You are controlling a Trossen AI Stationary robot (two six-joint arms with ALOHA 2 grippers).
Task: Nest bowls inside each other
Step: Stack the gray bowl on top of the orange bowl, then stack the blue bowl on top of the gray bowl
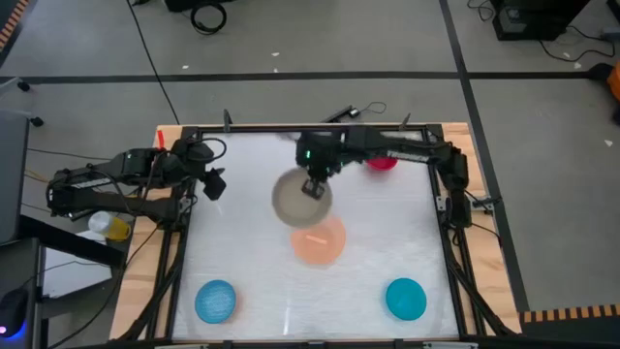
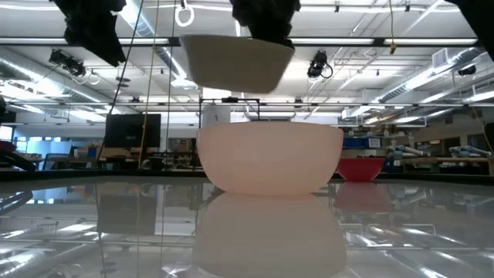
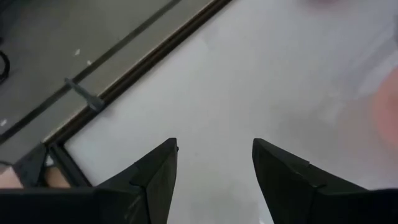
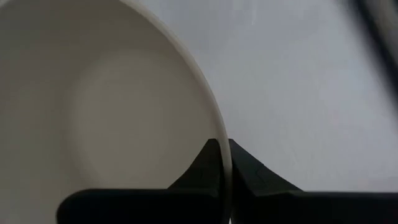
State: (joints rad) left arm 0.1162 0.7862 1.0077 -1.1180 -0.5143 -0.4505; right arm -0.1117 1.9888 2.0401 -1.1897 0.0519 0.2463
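A cream-beige bowl [image 1: 295, 199] hangs above the table's middle, with my right gripper [image 1: 315, 188] shut on it. In the low view this bowl [image 2: 235, 62] floats above the peach-orange bowl [image 2: 270, 158], which rests on its base on the table [image 1: 317, 240]. A red bowl [image 1: 382, 162] stands at the far side, a light blue bowl [image 1: 215, 300] near left, a teal bowl [image 1: 405, 298] near right. My left gripper [image 3: 214, 171] is open at the table's far left, nothing between its fingers. My right gripper pinches the cream bowl's rim [image 4: 221, 155], one finger [image 4: 202, 167] inside the bowl and one finger [image 4: 252, 171] outside its wall. The fingers come from above, slanting down. The bowl hangs clear of the table, mouth up and about level.
A dark frame [image 1: 184, 233] borders the white table top on all sides. Bare table lies between the near bowls and around the peach-orange bowl. Cables lie on the floor beyond the far edge.
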